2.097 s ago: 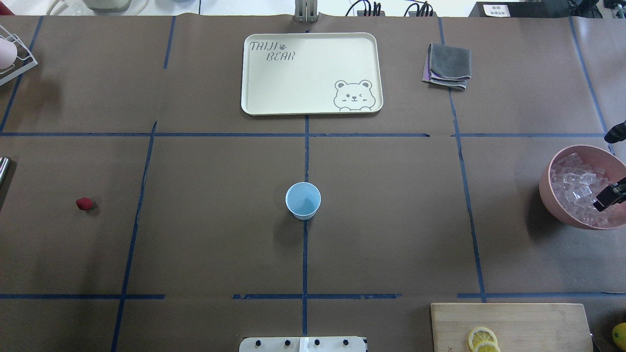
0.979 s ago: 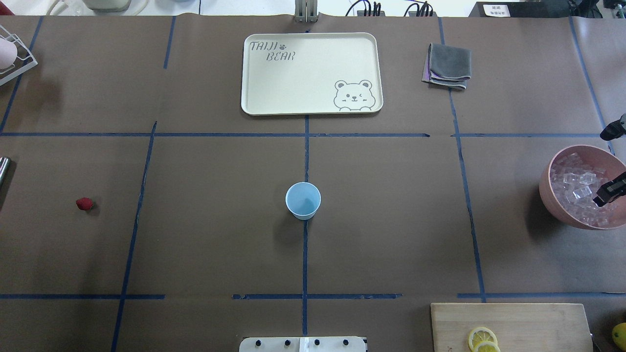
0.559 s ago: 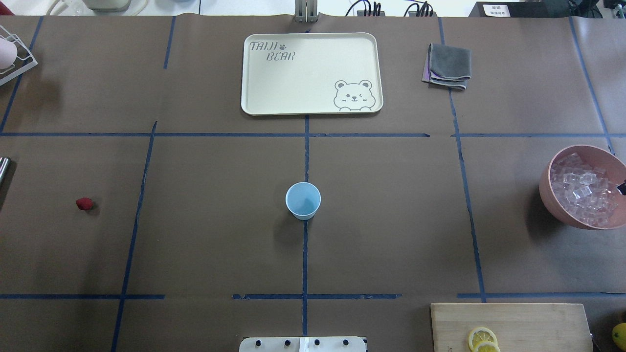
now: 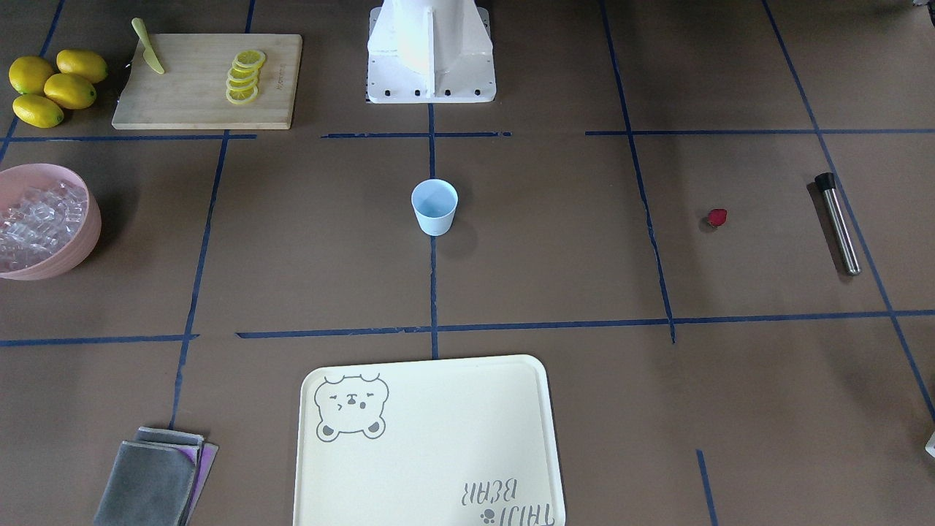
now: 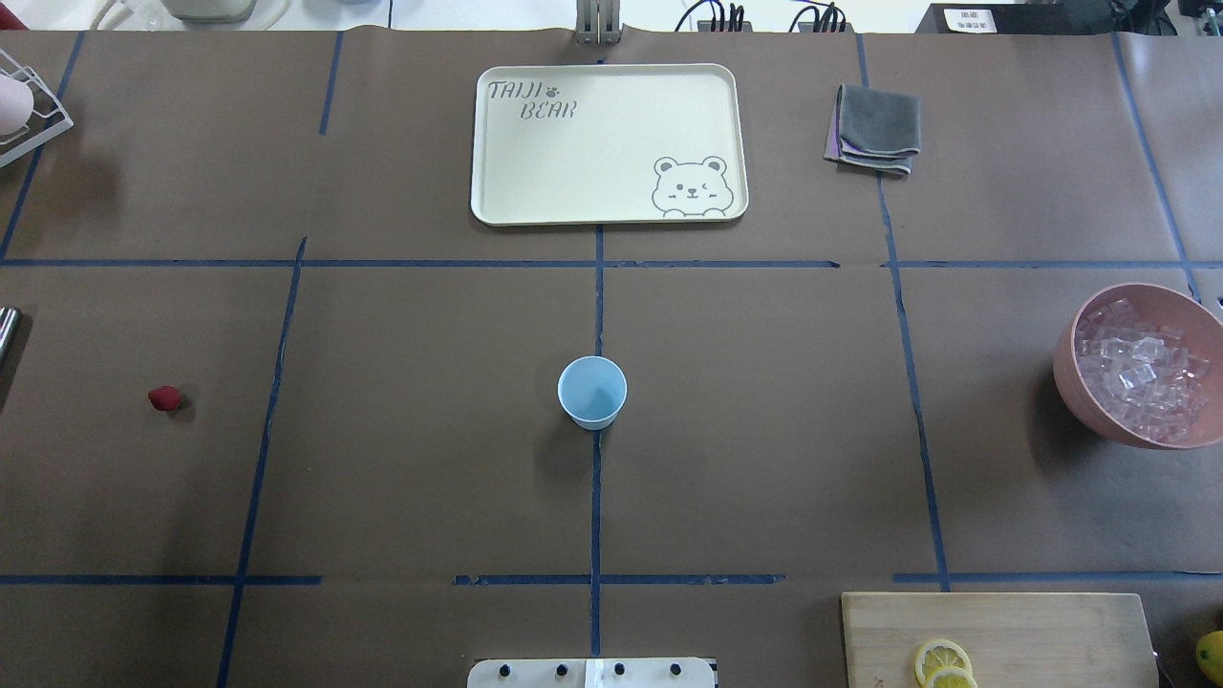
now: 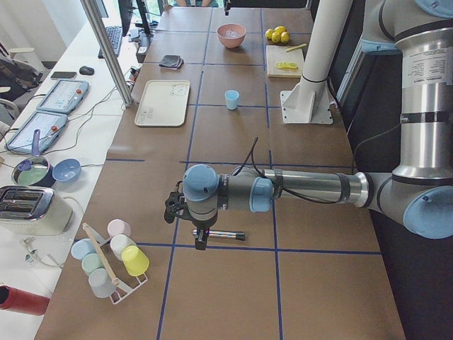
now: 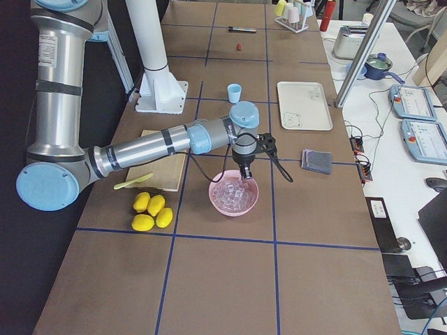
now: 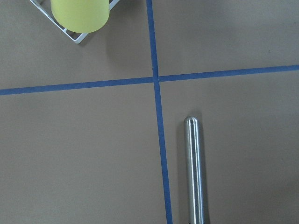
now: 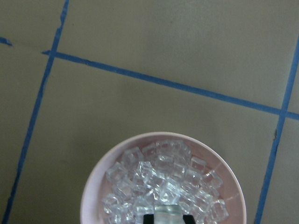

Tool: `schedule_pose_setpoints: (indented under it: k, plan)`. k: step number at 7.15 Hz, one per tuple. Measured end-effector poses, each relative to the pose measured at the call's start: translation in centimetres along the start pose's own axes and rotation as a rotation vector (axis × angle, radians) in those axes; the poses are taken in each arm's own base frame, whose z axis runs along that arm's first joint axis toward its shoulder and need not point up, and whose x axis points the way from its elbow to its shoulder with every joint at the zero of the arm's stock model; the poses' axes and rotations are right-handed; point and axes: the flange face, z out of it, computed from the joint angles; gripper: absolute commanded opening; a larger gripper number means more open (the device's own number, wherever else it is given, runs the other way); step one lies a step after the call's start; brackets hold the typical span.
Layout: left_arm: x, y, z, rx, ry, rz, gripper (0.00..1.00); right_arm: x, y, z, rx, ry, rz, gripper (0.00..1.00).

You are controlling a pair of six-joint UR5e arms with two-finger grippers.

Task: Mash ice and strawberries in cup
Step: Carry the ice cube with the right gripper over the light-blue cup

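My right gripper hangs over the pink bowl at the right end of the table. Its fingers are pinched narrow on one cube of ice, and more ice sits in a heap in the bowl below. My left gripper hangs at the left end, just above a metal stick, and I cannot tell if its fingers are wide or narrow. The blue cup stands in the middle of the table, and the red berry lies well off to its left.
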Motion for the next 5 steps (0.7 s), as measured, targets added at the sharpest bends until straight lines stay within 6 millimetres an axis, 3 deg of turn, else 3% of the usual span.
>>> schedule_pose_setpoints:
  k: [1, 2, 3, 5]
  plan:
    - [0.0, 0.0, 0.0, 0.000, 0.000, -0.001, 1.00, -3.6, -2.7, -0.1, 0.017, -0.023, 0.038, 0.00]
    - [0.0, 0.0, 0.0, 0.000, 0.000, -0.002, 1.00, -8.5, -5.1, 0.4, 0.020, -0.056, 0.074, 0.00]
    - [0.0, 0.0, 0.0, 0.000, 0.000, -0.003, 1.00, -14.2, -6.8, 1.1, 0.012, -0.090, 0.111, 0.00]
    - [-0.1, 0.0, 0.1, -0.001, 0.000, -0.005, 1.00, -27.8, -8.9, 2.9, -0.012, -0.092, 0.183, 0.00]
